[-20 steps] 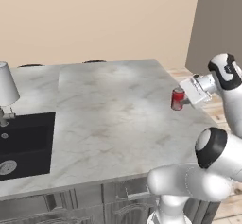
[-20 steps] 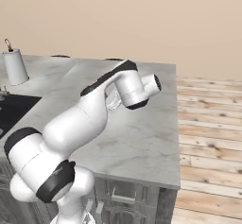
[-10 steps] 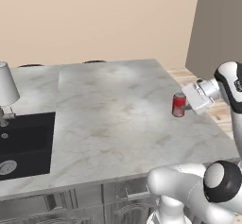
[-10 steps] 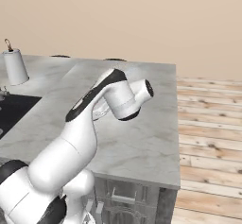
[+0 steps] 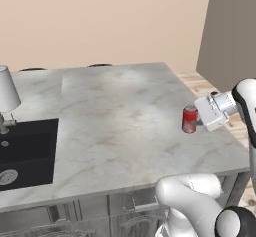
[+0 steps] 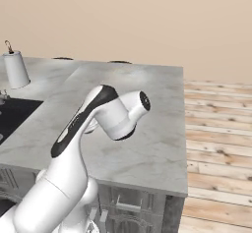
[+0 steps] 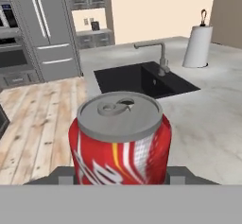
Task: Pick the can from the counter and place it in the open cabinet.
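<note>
The red can (image 5: 189, 119) with its silver top hangs upright near the right edge of the marble counter (image 5: 125, 111). My gripper (image 5: 196, 119) reaches it from the right and is shut on it. In the hand view the can (image 7: 120, 142) looms large and close, with my gripper (image 7: 120, 175) clamped on its lower sides and a dark fingertip (image 7: 61, 173) at each side. The counter (image 7: 212, 124) spreads behind it. The right base view has my arm's elbow over the counter (image 6: 152, 148). The cabinet is out of view.
A black sink (image 5: 25, 151) lies at the counter's left, with a faucet (image 7: 160, 57) and a paper towel roll (image 5: 6, 88) behind it. Wooden floor (image 6: 216, 143) runs past the counter's right edge. A tall grey-brown panel (image 5: 230, 31) stands at the back right.
The gripper and the can have shifted a little toward the counter's front right. The arm's elbow has swung forward and to the right.
</note>
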Controlling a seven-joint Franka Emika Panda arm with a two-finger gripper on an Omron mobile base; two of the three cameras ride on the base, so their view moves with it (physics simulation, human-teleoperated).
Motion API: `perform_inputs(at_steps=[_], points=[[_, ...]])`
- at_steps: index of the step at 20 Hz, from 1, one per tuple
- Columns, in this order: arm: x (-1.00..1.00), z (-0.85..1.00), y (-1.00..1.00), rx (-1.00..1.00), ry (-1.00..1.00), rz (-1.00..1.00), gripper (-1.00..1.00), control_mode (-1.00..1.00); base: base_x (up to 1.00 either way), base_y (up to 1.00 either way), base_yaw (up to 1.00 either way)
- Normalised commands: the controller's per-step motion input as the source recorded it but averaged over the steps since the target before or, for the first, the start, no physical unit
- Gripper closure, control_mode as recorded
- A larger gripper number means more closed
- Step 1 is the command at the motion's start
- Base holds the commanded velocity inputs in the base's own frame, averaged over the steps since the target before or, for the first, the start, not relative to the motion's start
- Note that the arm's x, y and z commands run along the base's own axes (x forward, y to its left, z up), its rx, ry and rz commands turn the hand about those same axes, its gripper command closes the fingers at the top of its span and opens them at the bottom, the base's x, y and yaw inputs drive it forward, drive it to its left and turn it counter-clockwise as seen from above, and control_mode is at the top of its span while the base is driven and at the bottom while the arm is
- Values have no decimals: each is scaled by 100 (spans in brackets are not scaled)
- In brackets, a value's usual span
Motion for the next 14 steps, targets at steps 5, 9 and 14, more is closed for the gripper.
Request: perform_inputs(at_steps=[5, 9, 14], points=[[-22, 0, 0, 0, -3, 0, 100, 100, -10, 0, -1], [0, 0, 0, 0, 0, 0, 100, 100, -50, 0, -17], [0, 0, 0, 0, 0, 0, 100, 100, -36, 0, -41]])
